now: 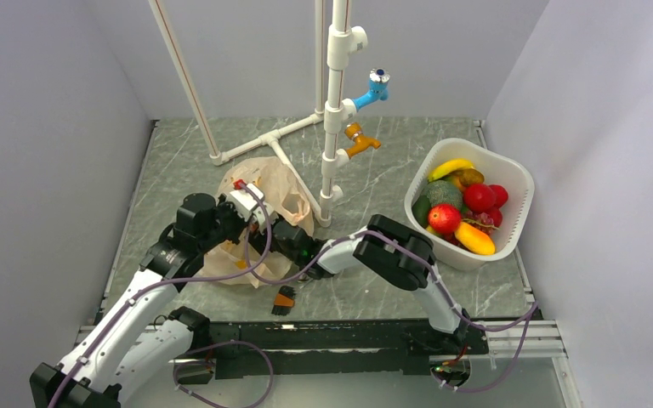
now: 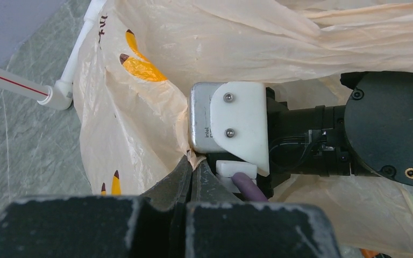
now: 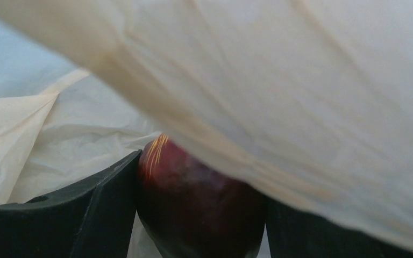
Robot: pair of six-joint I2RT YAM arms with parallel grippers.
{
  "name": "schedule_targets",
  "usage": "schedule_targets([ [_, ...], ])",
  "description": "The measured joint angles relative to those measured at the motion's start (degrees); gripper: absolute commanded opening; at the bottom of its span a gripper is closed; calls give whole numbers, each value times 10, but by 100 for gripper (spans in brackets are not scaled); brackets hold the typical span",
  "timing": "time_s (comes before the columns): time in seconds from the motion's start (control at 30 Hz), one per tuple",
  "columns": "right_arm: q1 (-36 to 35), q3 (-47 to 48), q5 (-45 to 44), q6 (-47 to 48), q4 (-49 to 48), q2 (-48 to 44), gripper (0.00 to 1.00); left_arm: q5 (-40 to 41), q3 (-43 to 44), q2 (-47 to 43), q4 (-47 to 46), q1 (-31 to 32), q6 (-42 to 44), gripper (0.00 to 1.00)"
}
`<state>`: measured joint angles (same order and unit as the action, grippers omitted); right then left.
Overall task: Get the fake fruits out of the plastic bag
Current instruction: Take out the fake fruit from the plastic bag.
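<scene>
Pulling-out step: toward the left edge of the bench (image 1: 374,170), the left claw (image 2: 192,174) seems pinched shut on the bag (image 1: 282,189). The right claw (image 3: 201,231), inside it, clamps a red fruit (image 3: 193,193). Next, draw the fruit out clear of the film.

Top view is bright and even, lit from above, soft faint shadows on the table (image 1: 391,170); left wrist view well lit, plastic bag (image 2: 301,37) sharp; right wrist view dim, bag blurred close up, red fruit (image 3: 199,209) dark with a small glare streak.
</scene>
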<state>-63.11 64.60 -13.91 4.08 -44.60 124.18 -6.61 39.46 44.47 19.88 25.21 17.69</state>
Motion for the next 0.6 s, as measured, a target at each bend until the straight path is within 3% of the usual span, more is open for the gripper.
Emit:
schedule_targets([
  [0.2,1,-23,4,-2,19,-30,40,1,1,0,-8,6,-7,0],
  [0.47,1,-98,47,-26,24,-159,19,35,1,0,-26,10,-14,0],
  [0.6,1,-118,90,-53,19,-209,13,59,1,-1,-29,10,-22,0],
])
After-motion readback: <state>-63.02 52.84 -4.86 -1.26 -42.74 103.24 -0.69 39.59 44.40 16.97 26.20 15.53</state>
